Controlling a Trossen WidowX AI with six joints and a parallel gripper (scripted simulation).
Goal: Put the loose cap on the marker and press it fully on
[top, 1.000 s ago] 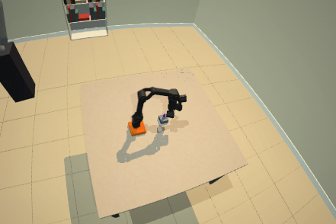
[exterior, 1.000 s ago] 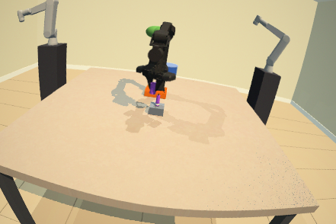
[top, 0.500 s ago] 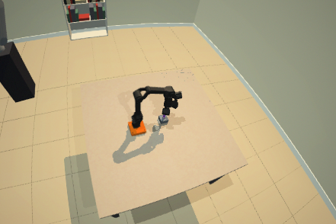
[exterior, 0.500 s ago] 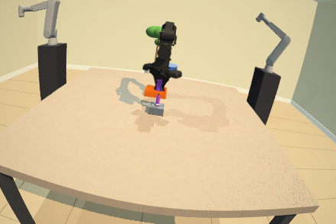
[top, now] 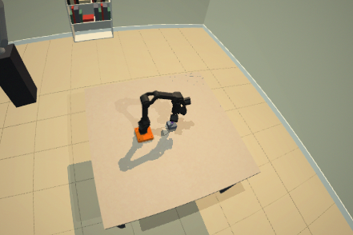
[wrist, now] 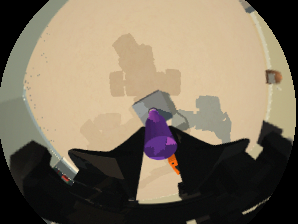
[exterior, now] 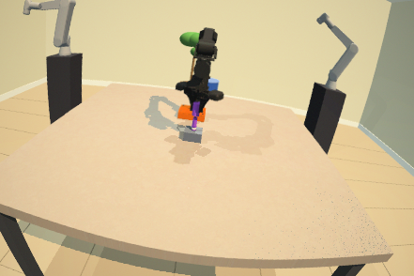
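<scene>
End effector [exterior: 195,109] clamps purple cap [exterior: 195,113]; beige table [exterior: 127,188], tiled floor [top: 36,168], green walls [top: 292,48].

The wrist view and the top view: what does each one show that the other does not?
Only the wrist view shows the purple cap clearly, clamped in the gripper above the grey holder block. Only the top view shows the whole arm. Both show the holder block and the arm's shadow.
</scene>
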